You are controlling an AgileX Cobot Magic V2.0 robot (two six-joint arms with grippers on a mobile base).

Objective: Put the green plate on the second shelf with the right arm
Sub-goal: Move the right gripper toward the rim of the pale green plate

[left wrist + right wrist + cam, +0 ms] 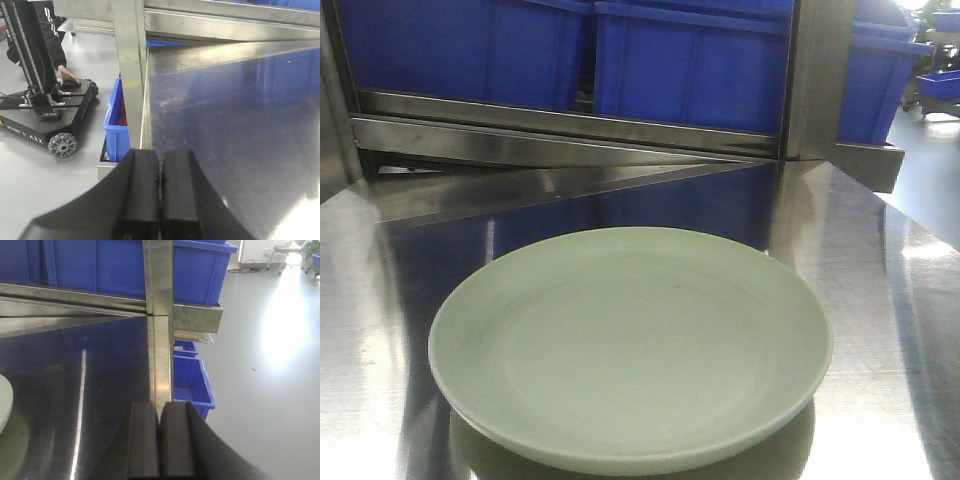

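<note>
**Plate flat on the worktop, both grippers pressed together**

From the front camera I see the green plate [630,345] lying flat and right way up on the steel worktop [885,330], midway between its left and right edges and close to the near edge. Its reflection shows in the steel beneath it. Nothing touches it.

Behind it, along the back edge, a steel shelf [570,125] carries blue bins [690,60] side by side.

On my right wrist camera the right gripper [160,412] has its two black fingers pressed pad to pad. It hangs over the worktop's right edge, in line with the right post [159,315]. A sliver of the plate's rim [4,402] shows at the far left of that view, well apart from the fingers.

The left gripper [160,160] is likewise pressed together, holding over the worktop's left edge beside the left post [127,75]. Beyond that edge a blue floor bin [114,125] sits under the frame, and a black wheeled base [50,120] stands on the grey floor.
</note>
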